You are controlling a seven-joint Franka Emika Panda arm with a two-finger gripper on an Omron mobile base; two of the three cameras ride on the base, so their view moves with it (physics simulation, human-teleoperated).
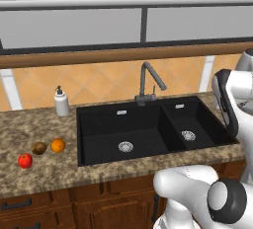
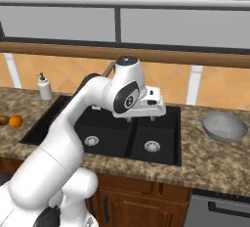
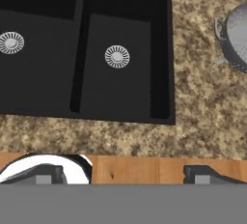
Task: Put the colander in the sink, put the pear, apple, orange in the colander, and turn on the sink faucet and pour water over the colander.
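Nothing done yet. Silvery perforated metal colander (image 2: 225, 126) sits at right of frame on the speckled granite counter (image 2: 210, 162), clear of the black double-basin sink (image 2: 161, 148). Red apple (image 1: 25, 161), brownish-olive pear (image 1: 39, 148) and bright orange (image 1: 58, 145) lie lower left (untouched). Dark grey arched faucet (image 1: 147, 82) off. Gripper (image 3: 123, 174) spread wide, empty, above the sink.

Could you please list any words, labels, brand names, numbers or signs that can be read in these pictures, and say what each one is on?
None: no readable text in any view.
The soap dispenser is plain white, without a label.
The small light plates on the sink's back wall are too small to show any marking.
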